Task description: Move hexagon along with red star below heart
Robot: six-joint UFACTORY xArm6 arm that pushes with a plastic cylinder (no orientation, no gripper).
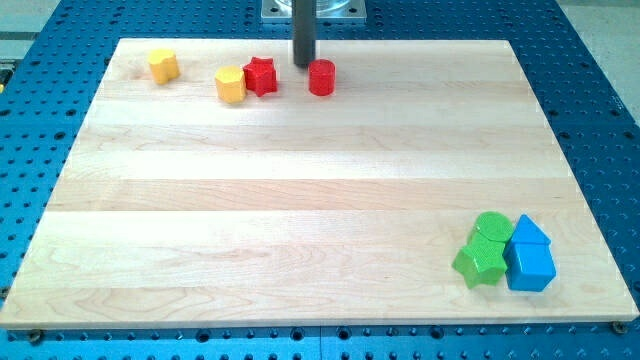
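A yellow hexagon (230, 85) lies near the view's top left and touches a red star (260, 76) on its right. A yellow block that looks like a heart (162, 65) lies further left, near the board's top left corner. My tip (303, 66) stands right of the red star and just up-left of a red cylinder (321, 77). It is close to the cylinder and a short gap from the star.
At the view's bottom right is a tight cluster: a green cylinder (491, 226), a green star (479, 262), a blue pointed block (528, 232) and a blue cube-like block (529, 267). The wooden board's (300, 200) top edge is just behind my tip.
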